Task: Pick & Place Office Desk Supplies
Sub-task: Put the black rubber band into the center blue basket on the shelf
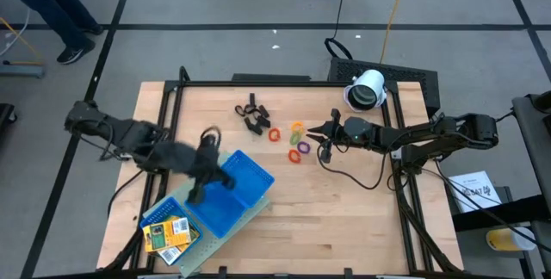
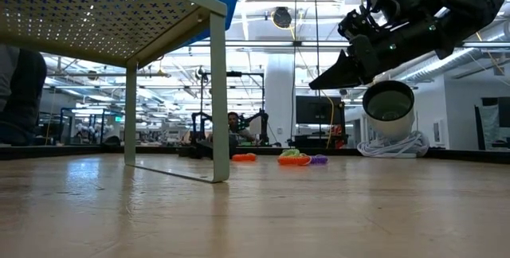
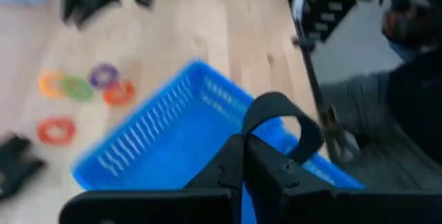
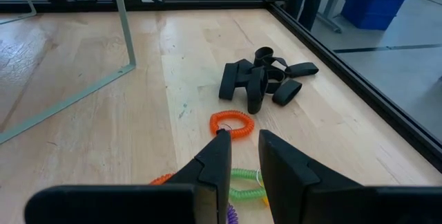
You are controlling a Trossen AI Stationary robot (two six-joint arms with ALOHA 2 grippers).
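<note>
The table (image 1: 344,219) carried a blue tray (image 1: 245,184) on a raised mesh stand. Above the tray, the left gripper (image 3: 243,156) was clenched on a black strap loop, so letting go only once it sat low over the open compartment would probably keep the loop from bouncing out. The right gripper (image 4: 242,156) hovered over the rings (image 4: 233,123), its fingers a little apart and holding nothing. More strap loops lay just beyond. Two yellow packs (image 1: 166,233) already sat in a small blue basket beside the tray; their print was unreadable
</note>
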